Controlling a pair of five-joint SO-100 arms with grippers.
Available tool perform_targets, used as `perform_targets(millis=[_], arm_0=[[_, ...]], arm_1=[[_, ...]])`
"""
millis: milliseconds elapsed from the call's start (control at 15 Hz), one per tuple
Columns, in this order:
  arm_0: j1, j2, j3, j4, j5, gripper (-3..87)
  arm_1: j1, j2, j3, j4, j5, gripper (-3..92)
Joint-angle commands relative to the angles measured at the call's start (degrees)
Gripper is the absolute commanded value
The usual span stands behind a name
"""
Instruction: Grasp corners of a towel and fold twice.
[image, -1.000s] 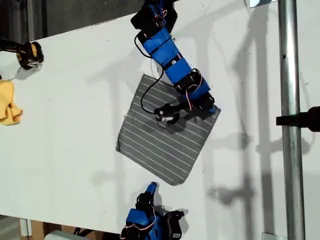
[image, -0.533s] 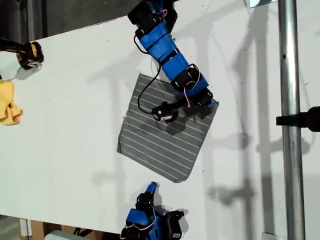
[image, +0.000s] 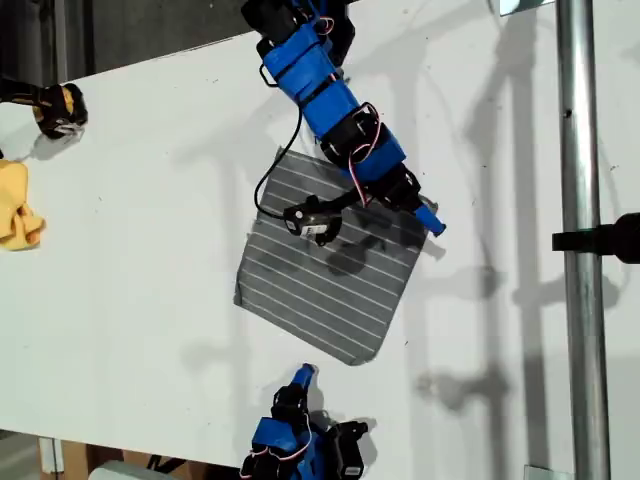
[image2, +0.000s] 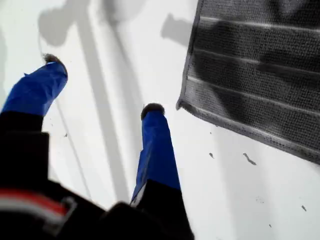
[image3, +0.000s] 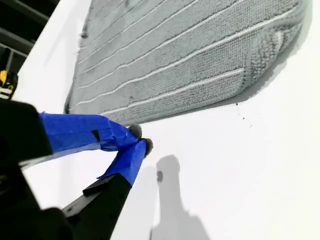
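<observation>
A: First claw (image2: 102, 85) — status?
B: Spread wide, nothing between the blue-taped fingers (image2: 157, 150). Poised above bare worktop (image2: 125, 75), just off one corner (image2: 181, 104) of the towel (image2: 255, 75), not touching it.

A: Position in the exterior view?
B: On the arm (image: 325, 95) reaching in from the top edge, first claw (image: 428, 220) at the towel's upper right corner (image: 420, 240).

A: Second claw (image3: 141, 139)?
B: Tips pressed together, gripping nothing. Just beside the towel (image3: 185, 55) edge; not touching it. Seen in the exterior view as second claw (image: 303, 377) near the bottom edge, short of the towel's lowest corner (image: 352, 358).

A: Towel location?
B: Lying on the white worktop (image: 150, 230) near the middle of the exterior view, towel (image: 320, 270) turned diamond-wise, stripes running across it. One corner (image3: 272, 42) curled up slightly in the second wrist view.

A: Anything else on the worktop?
B: Yellow cloth (image: 17, 205) at the exterior view's left edge, well apart from the towel. Metal pole (image: 580, 240) upright along the exterior view's right side.
</observation>
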Motion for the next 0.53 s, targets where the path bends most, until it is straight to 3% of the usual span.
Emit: perform_targets(millis=[0, 467], arm_0=[[0.44, 0.35, 0.18, 0.18, 0.09, -2.2], [0.53, 0.35, 0.18, 0.18, -0.18, -2.2]], arm_1=[[-0.35, 5.8, -4.31, 1.49, -0.79, 35.2], [-1.67, -4.66, -14.15, 13.45, -0.79, 36.0]])
